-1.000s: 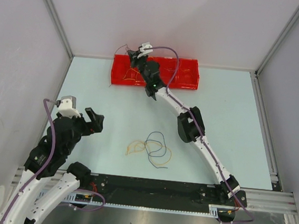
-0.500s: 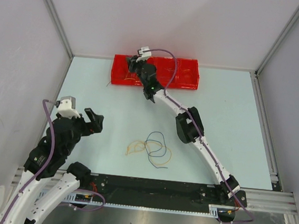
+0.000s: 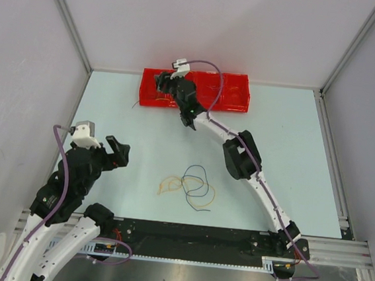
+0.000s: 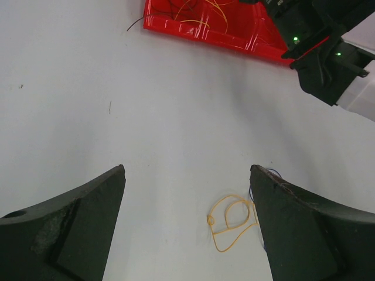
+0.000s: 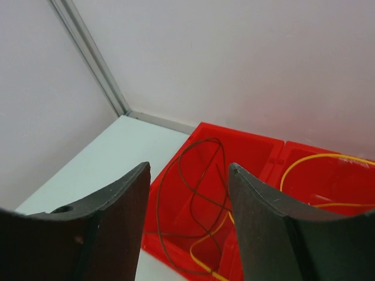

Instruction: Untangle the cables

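ahead of right claw (image 5: 188, 175), seemingly loose: cables (image 5: 197, 188)

- Top view: above and behind the arm bases, looking down on the whole counter (image 3: 124, 108).
- Left wrist view: low, looking past the left pincer (image 4: 186, 170) across the counter to the far red tray (image 4: 193, 32).
- Right wrist view: close over that tray's left end.

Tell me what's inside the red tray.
The red tray holds a dark looped wire in its left compartment and yellow wires beside it. From above, the right pincer covers part of the left end; anything under it is hidden.
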Motion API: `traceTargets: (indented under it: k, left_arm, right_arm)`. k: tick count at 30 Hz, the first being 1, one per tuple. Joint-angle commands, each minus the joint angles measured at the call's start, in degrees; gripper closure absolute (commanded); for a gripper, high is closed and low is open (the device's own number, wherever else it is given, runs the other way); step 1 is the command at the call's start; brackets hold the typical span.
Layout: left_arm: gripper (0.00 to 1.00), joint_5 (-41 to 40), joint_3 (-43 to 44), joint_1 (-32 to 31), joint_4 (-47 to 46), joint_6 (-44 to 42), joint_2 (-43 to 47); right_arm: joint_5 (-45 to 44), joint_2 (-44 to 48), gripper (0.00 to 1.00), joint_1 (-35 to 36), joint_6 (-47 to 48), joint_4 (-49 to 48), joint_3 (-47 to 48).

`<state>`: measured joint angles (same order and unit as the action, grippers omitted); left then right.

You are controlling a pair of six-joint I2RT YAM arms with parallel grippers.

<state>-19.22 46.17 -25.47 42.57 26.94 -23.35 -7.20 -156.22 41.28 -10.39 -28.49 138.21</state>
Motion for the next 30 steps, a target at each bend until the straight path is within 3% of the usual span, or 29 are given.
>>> traceTargets:
  k: [1,2,5,6,9,14,21,30]
  left_arm:
    - [0.08,0.5,-0.1,0.6,-1.7,-0.5,-0.3]
    - [0.08,0.5,0.0,0.6,-1.9,-0.6,-0.5]
    - [0.08,1.2,-0.2,0.7,-2.0,-0.7,-1.5]
    - [0.08,1.5,-0.2,0.7,-2.1,-0.9,-1.9]
    - [0.07,3.0,-0.5,0.7,-2.7,-1.2,-3.6]
    - [0.11,7.3,-0.6,0.7,-3.2,-1.5,-8.4]
    - [0.19,13.7,-6.2,-1.7,-9.4,5.9,-12.5]
    - [0.26,7.5,-13.7,-18.6,-18.3,12.7,-23.0]
  right_arm:
    - [-1.9,16.7,0.4,0.3,-0.9,-7.5,-12.5]
    - [-2.4,23.0,0.39,0.2,-1.2,-9.3,-23.2]
    - [-4.0,36.5,0.34,0.1,-4.7,-18.4,-39.4]
    - [-5.2,39.4,0.34,-0.1,-5.9,-20.8,-48.6]
    - [-5.9,49.0,0.34,-0.6,-10.6,-14.1,-57.6]
    - [-3.6,56.5,0.38,-1.2,-15.1,10.6,-58.8]
    - [-5.6,64.5,0.39,-1.2,-15.8,30.7,-63.1]
    - [-5.6,72.2,0.38,-2.1,-20.7,46.0,-72.0]
